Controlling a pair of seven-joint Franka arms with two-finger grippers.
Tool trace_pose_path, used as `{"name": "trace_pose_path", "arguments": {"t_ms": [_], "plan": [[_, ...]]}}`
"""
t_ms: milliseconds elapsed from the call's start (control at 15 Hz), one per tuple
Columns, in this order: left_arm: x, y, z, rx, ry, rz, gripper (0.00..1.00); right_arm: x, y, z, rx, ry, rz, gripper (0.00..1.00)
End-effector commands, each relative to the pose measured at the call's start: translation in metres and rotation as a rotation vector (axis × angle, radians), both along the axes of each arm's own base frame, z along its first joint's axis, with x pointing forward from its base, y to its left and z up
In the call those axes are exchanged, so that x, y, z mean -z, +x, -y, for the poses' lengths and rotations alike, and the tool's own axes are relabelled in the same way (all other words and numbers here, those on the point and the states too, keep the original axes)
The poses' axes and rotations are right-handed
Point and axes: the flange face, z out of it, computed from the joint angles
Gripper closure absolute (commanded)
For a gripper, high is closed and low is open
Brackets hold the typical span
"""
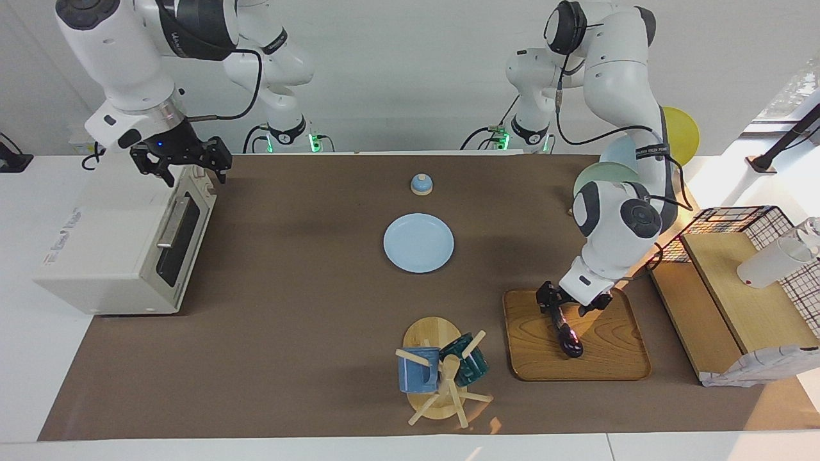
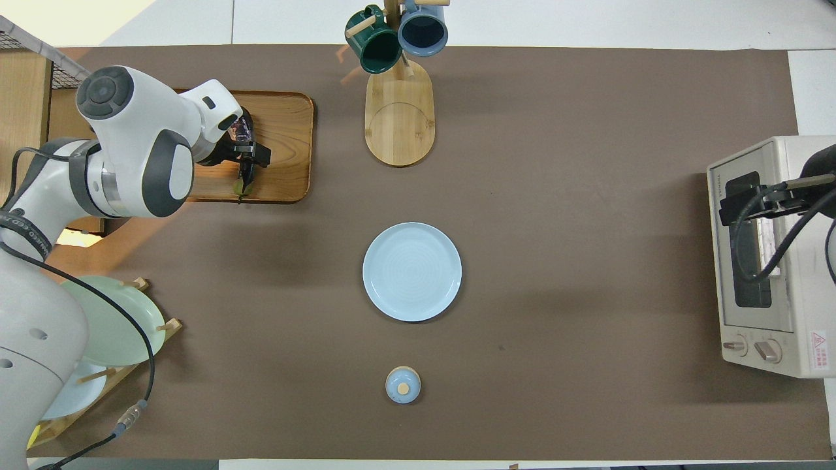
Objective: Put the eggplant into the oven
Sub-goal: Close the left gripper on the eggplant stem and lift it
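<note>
The dark purple eggplant [image 1: 569, 339] lies on a wooden tray [image 1: 608, 352] toward the left arm's end of the table. My left gripper [image 1: 560, 310] is down at the eggplant's middle, open, with a finger on each side of it. From above, the left gripper [image 2: 247, 156] covers the middle of the eggplant [image 2: 243, 128], which rests on the tray [image 2: 287, 143]. The cream oven [image 1: 122, 250] stands at the right arm's end with its door shut. My right gripper [image 1: 194, 174] waits open over the oven's top front edge; overhead, this gripper [image 2: 744, 202] is over the oven [image 2: 784, 352].
A light blue plate [image 1: 418, 242] lies mid-table, with a small blue lid [image 1: 421, 184] nearer the robots. A mug tree [image 1: 442, 374] with two mugs stands beside the tray. A plate rack [image 1: 602, 179] and wooden shelves [image 1: 737, 288] flank the left arm.
</note>
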Motion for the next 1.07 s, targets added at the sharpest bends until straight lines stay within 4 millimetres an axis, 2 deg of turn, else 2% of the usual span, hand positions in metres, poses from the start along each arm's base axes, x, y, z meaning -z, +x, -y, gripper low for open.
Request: {"name": "trace_pose_path", "arguments": {"t_ms": [0, 133, 267, 400, 467, 533, 800, 1000], "plan": [[0.009, -0.008, -0.001, 0.024, 0.0, 0.002, 0.06, -0.003, -0.005, 0.0, 0.02, 0.027, -0.01, 0.0], [0.01, -0.009, -0.001, 0.039, 0.001, -0.001, 0.16, -0.003, -0.005, 0.0, 0.02, 0.027, -0.01, 0.0], [0.011, -0.009, -0.001, 0.041, 0.001, -0.003, 0.37, -0.003, -0.005, 0.0, 0.02, 0.027, -0.01, 0.0], [0.012, -0.01, -0.001, 0.043, 0.002, -0.007, 0.69, -0.003, -0.005, 0.0, 0.02, 0.027, -0.01, 0.0], [0.009, -0.01, -0.001, 0.042, 0.003, -0.012, 0.9, -0.003, -0.005, -0.001, 0.02, 0.026, -0.01, 0.0], [0.006, -0.009, -0.001, 0.043, 0.002, -0.013, 1.0, -0.003, -0.005, -0.001, 0.018, 0.027, -0.01, 0.0], [-0.027, 0.0, -0.004, 0.03, -0.013, -0.003, 1.0, -0.003, -0.005, -0.001, 0.018, 0.027, -0.01, 0.0], [-0.086, -0.013, 0.005, -0.006, -0.095, -0.046, 1.0, -0.002, -0.005, 0.001, 0.02, 0.027, -0.012, 0.0]]}}
